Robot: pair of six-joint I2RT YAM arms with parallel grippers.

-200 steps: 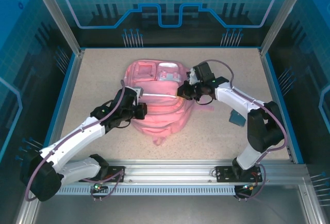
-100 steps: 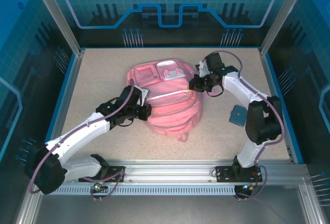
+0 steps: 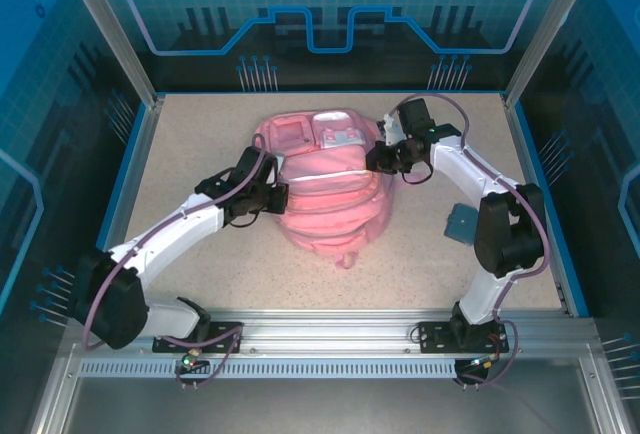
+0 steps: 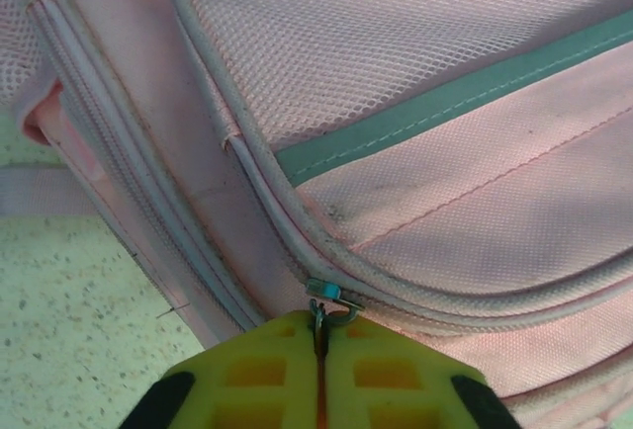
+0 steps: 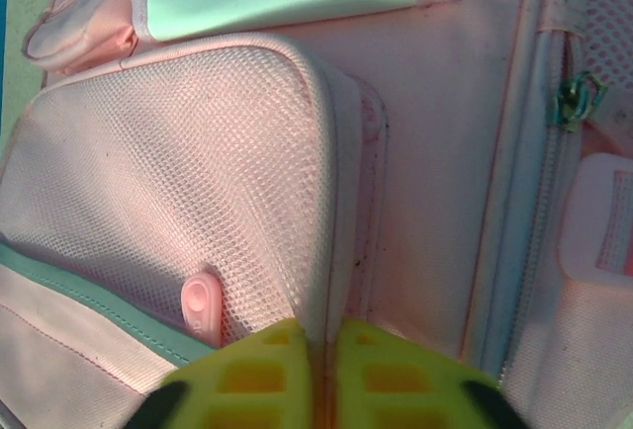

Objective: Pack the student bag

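The student bag (image 3: 325, 194), a big pink backpack with a pale stripe, lies in the middle of the table, its front pockets facing up. My left gripper (image 3: 272, 197) presses against the bag's left side. In the left wrist view it (image 4: 319, 328) is shut on a small metal zipper pull (image 4: 329, 298) beside the lower pocket seam. My right gripper (image 3: 376, 159) is at the bag's right side. In the right wrist view it (image 5: 321, 335) is shut on the piped edge of the mesh pocket (image 5: 198, 172), next to a pink tab (image 5: 203, 310).
A small grey-blue pouch (image 3: 461, 224) lies on the table to the right, under the right arm's elbow. Blue walls (image 3: 128, 169) border the speckled table on three sides. An aluminium rail (image 3: 330, 329) runs along the near edge.
Both grippers have carried the bag toward the back of the table and a little to the right. The left arm has stretched forward with it.
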